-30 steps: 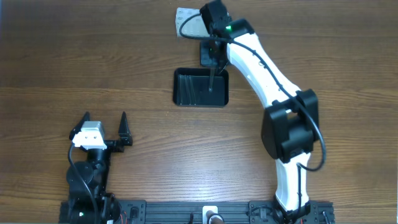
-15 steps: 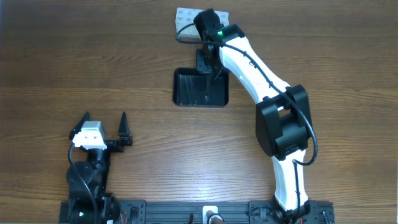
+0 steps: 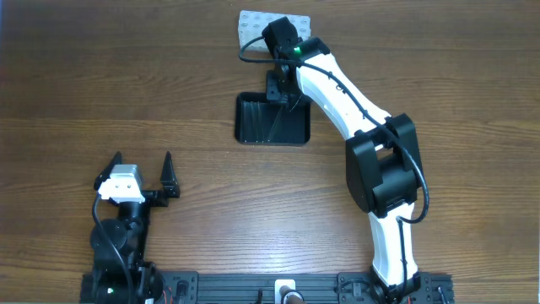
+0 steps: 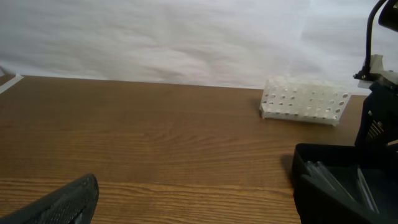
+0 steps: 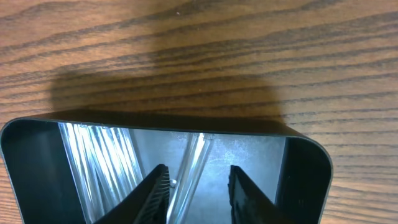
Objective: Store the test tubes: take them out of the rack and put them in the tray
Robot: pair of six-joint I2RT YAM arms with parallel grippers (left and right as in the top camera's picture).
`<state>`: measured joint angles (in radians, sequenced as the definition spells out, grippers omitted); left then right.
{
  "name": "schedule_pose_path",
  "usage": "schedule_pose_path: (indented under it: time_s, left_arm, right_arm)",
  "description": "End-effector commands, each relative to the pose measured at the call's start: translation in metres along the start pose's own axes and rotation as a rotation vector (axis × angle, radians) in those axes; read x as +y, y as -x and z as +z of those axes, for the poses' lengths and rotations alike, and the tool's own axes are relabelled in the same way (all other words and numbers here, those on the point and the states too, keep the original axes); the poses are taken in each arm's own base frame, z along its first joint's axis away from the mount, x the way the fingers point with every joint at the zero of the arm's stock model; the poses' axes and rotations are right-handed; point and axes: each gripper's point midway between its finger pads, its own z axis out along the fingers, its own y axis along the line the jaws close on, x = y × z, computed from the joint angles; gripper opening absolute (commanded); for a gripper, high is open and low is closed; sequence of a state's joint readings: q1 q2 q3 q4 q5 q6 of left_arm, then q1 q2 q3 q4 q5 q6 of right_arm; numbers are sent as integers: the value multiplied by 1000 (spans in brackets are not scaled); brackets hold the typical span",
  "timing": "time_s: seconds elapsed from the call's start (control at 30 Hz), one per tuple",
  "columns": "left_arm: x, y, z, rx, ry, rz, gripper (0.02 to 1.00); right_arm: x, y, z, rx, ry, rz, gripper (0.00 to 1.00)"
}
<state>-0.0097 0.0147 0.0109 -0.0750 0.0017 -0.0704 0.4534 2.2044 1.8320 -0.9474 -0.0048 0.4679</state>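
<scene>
The wooden table (image 3: 101, 76) is seen bearing the black tray (image 3: 245, 135), with the white rack (image 3: 253, 21) just beyond. The right gripper (image 5: 198, 171) is held over the tray, jaws apart. The left gripper (image 3: 142, 162), well away, is spread too. Test tubes (image 5: 99, 162) are laid in the tray.

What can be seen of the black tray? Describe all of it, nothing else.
The tray is a black, rectangular, open-topped box with rounded corners and low upright walls, plastic by its look. It sits flat on the wooden table, on the arm-base side of the white rack and apart from it. Several clear test tubes lie on its floor at one side. Another lies aslant, between the open fingers of the right gripper over its floor.
</scene>
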Motion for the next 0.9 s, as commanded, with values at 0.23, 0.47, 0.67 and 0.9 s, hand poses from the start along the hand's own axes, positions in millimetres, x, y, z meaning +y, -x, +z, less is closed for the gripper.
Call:
schedule_pose_path:
  time_s: [0.23, 0.47, 0.67, 0.9]
  left_arm:
    - [-1, -1, 0, -1, -7, 14, 1000]
    - [-1, -1, 0, -1, -7, 14, 1000]
    - [-1, -1, 0, -1, -7, 14, 1000]
    - [-1, -1, 0, -1, -7, 14, 1000]
  right_arm:
    - [-30, 65, -127, -402, -91, -54, 665]
    - [-85, 102, -263, -785, -143, -98, 812]
    - [-150, 46, -319, -998, -190, -24, 904]
    - [-187, -40, -303, -1106, -236, -13, 993]
